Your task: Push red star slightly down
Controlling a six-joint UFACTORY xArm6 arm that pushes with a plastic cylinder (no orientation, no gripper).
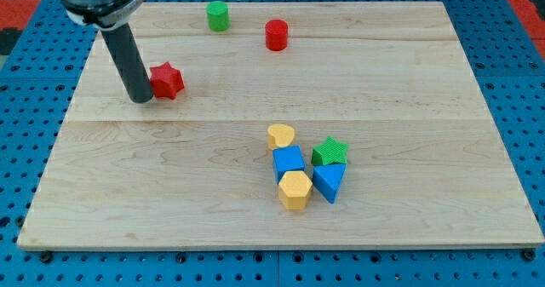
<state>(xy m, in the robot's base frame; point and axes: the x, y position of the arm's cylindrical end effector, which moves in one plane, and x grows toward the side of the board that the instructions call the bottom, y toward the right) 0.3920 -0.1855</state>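
Observation:
The red star point(167, 80) lies on the wooden board point(170, 176) at the view's upper left. My tip point(141, 99) rests on the board just left of the star and slightly below its middle, touching or nearly touching its left edge. The dark rod rises from there toward the view's top left.
A green cylinder point(218, 16) and a red cylinder point(276, 35) stand near the view's top. A cluster sits right of centre: yellow heart point(280, 136), blue cube point(289, 161), green star point(329, 152), blue triangle point(329, 181), yellow hexagon point(295, 190).

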